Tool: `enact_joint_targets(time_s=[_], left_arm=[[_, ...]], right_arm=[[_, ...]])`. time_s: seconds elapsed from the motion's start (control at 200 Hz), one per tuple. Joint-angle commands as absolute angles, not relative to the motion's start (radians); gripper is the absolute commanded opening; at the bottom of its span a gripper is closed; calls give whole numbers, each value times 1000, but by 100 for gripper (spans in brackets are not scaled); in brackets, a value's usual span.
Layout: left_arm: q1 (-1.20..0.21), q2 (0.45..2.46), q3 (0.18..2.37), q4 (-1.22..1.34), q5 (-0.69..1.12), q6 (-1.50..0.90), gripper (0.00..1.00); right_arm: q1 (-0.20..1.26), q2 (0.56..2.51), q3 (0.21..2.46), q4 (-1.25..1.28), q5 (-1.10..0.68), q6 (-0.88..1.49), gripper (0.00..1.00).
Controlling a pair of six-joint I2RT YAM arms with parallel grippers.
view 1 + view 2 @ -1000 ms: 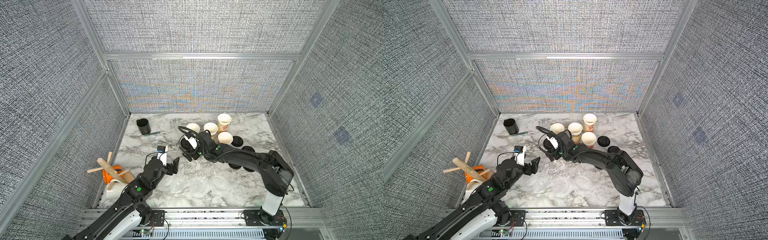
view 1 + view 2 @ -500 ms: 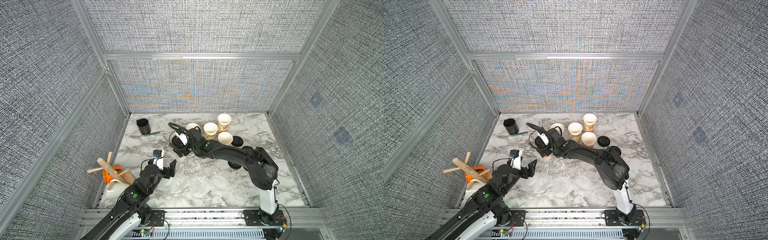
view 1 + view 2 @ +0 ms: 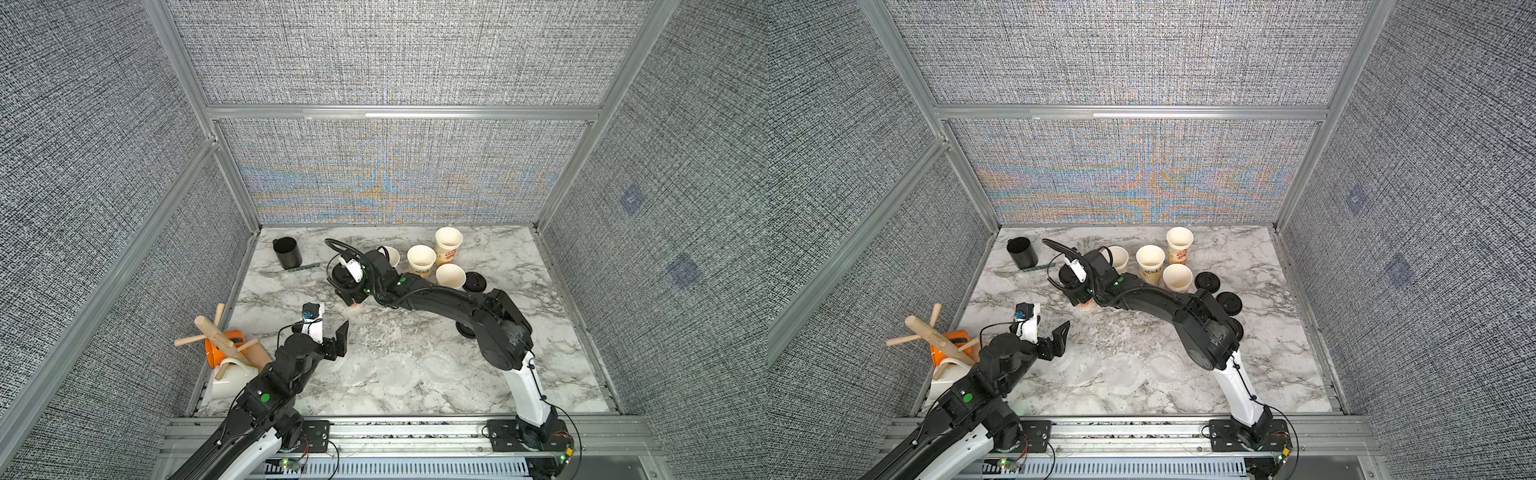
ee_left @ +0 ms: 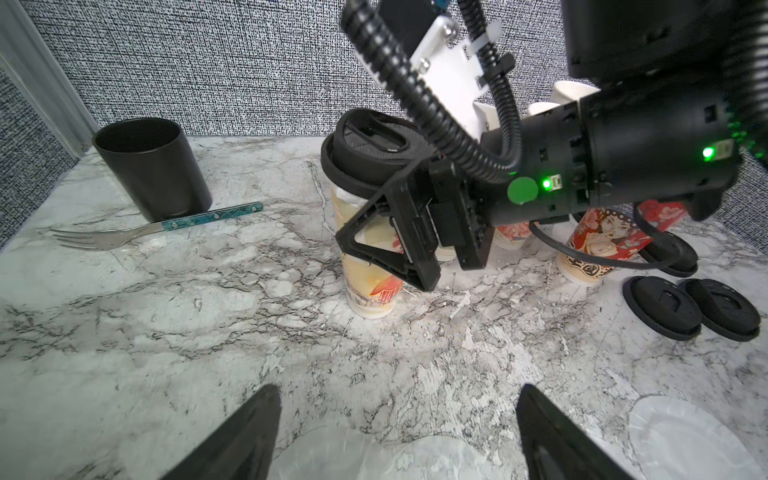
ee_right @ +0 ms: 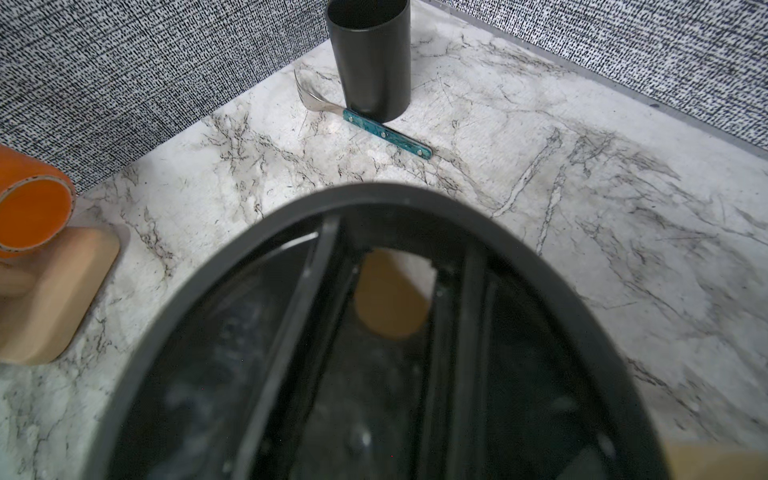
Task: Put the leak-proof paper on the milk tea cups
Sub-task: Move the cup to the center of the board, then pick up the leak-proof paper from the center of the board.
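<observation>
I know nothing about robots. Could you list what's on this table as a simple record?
lidded cup: upright, apart from the rest
right tool: closed on lidded cup's side
open cups: four, uncovered, at the back
paper sheets: several lying flat, near front
left tool: open, empty, near paper sheets
loose lids: at least three, beside open cups

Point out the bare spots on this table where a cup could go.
Bare: the strip between the fork, the lidded cup and the left pincer; the right side, from the lids to the front edge. Crowded: the cups at the back, the papers in front.
</observation>
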State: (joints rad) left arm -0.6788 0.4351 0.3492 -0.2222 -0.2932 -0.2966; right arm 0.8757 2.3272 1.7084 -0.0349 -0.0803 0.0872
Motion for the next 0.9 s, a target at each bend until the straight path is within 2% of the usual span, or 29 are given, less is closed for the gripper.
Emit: enact_joint_targets(time_s=[0.0, 0.185, 0.5, 0.681, 0.796, 0.896], left_arm=[[-680, 439, 344, -221, -314, -296, 90], [-679, 486, 378, -261, -357, -337, 90], [-677, 633, 604, -653, -377, -572, 87], [-610, 846, 751, -934, -242, -745, 84], [-555, 1008, 757, -958, -132, -823, 72], [-495, 1071, 716, -869, -69, -836, 68]], right_arm=[[876, 2322, 1711, -33, -70, 94, 98], [876, 2217, 1595, 2, -36, 97, 98], [890, 1983, 1336, 42, -83, 73, 98], [914, 1754, 1114, -30, -62, 117, 97], [918, 1575, 969, -117, -41, 187, 91], [919, 1410, 857, -181, -14, 242, 87]])
